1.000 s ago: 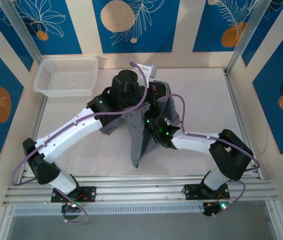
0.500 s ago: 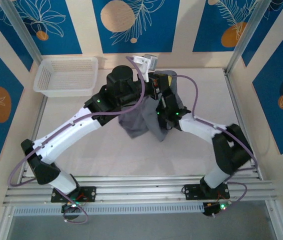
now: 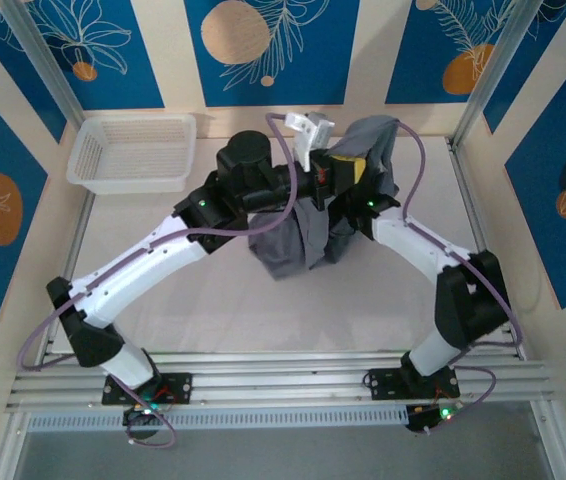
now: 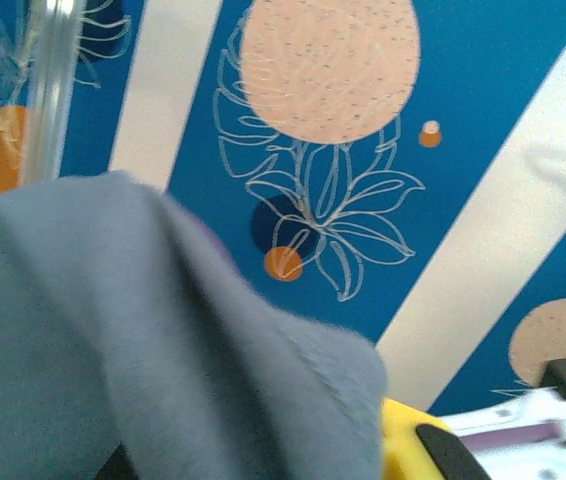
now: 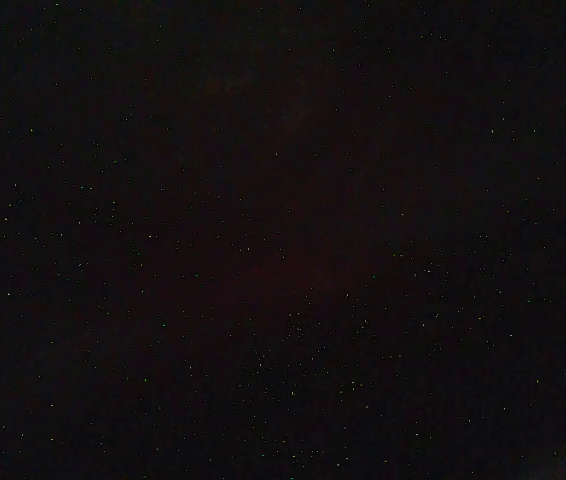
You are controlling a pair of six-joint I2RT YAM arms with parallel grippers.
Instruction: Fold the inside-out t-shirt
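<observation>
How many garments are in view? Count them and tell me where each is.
1. The t-shirt hangs bunched over the middle of the table, part raised toward the far edge; its folds could hide another.

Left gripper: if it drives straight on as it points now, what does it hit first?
The t-shirt bunched right at the left gripper; beyond it, likely the blue wall panel, depth unclear.

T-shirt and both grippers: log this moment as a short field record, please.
t-shirt: bunched, hanging from both grippers, no neat fold visible
left gripper: shut on the t-shirt
right gripper: shut on the t-shirt, fabric draped over its wrist
basket: far left corner, apart from the t-shirt
</observation>
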